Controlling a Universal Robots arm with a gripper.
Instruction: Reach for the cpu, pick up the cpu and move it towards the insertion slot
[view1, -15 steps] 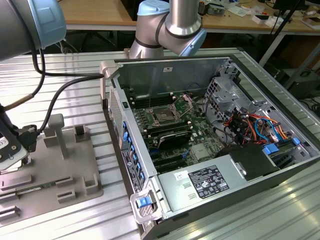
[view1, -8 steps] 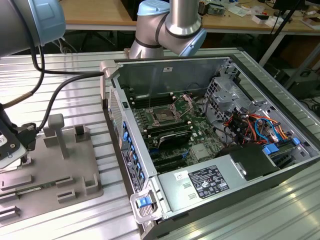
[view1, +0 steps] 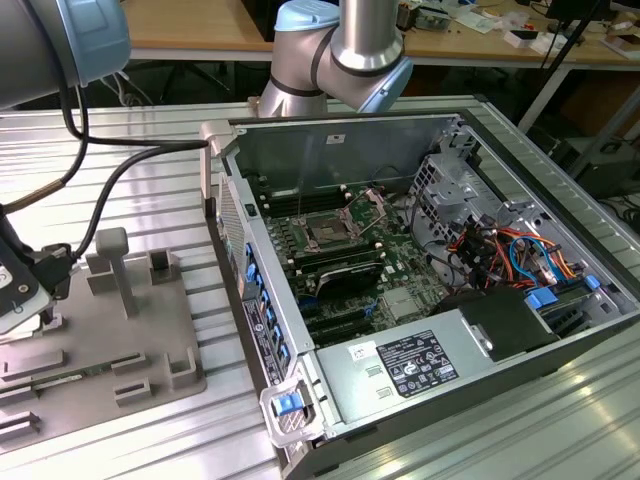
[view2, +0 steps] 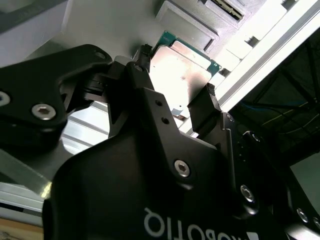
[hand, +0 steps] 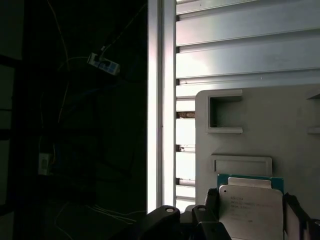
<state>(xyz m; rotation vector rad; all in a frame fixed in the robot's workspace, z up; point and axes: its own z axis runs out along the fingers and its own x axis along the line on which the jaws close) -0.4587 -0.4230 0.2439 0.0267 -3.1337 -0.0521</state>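
The cpu (view2: 181, 67), a flat square chip with a silvery top and a thin green rim, sits between my two black fingers in both wrist views. The gripper (view2: 176, 75) is shut on the cpu (hand: 250, 207), one fingertip against each opposite edge. It hangs just over the grey plastic tray (hand: 280, 130). In the exterior view the gripper (view1: 22, 292) is at the far left, above the tray (view1: 100, 345). The insertion slot (view1: 328, 232), a square socket with a dark centre and a raised metal frame, lies on the motherboard inside the open computer case, well to the exterior view's right of the gripper.
The open case (view1: 300, 400) has tall metal walls, a power supply (view1: 420, 362) in front, and drive bays with coloured cables (view1: 500, 250) on the exterior view's right. Upright grey posts (view1: 112, 262) stand on the tray. Black cables (view1: 110, 190) trail from the arm. The table is ribbed aluminium.
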